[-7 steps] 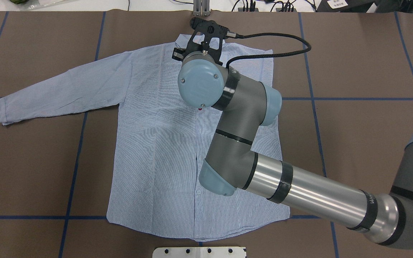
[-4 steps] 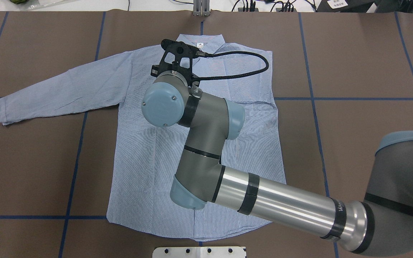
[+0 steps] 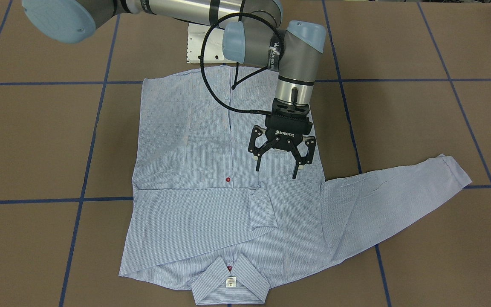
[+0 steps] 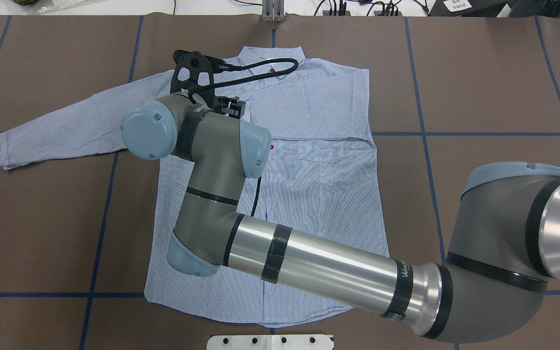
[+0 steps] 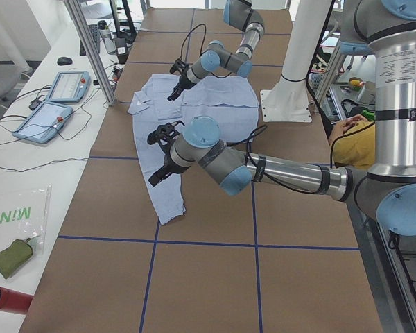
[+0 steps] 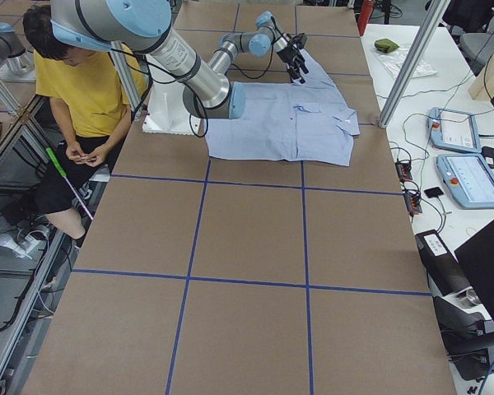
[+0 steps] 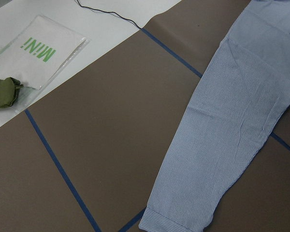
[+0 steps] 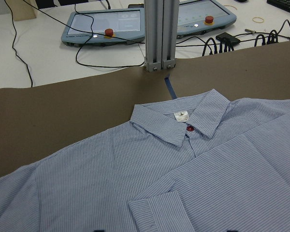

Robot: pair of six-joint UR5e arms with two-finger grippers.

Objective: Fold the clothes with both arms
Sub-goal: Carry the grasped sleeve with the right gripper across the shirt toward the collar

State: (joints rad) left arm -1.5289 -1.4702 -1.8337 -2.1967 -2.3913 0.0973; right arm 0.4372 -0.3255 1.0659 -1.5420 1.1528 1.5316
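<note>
Surface: brown paper-covered table (image 4: 494, 73) marked off with a blue tape grid (image 4: 479, 133). There's a white bench past the far edge with teach pendants (image 8: 104, 24) on it.

What changed: a second ago the right arm (image 4: 319, 257) had its gripper parked over the collar (image 3: 228, 283). Since then it's swung across toward the robot's left. It's now over the upper part of the shirt (image 4: 319, 194), on the side where the outstretched sleeve (image 4: 80, 121) joins. The shirt itself hasn't budged.

Shirt: lying flat and front up, collar at the far edge and hem toward the robot. One sleeve is folded across the chest, with its cuff (image 3: 263, 209) ending just beside the button line. The other sleeve runs straight out to the robot's left.

Right gripper (image 3: 276, 170): fingers spread wide and pointing down, with nothing between them.

Shirt vs jaws: the cloth is under the spread jaws, and they look to be hanging clear of it. In the right wrist view the folded cuff is just ahead of the fingertips and the collar is further on.

Left gripper (image 5: 158, 154): it only shows in the left side view, with its fingers spread wide. Its wrist camera looks down on the outstretched sleeve.
</note>
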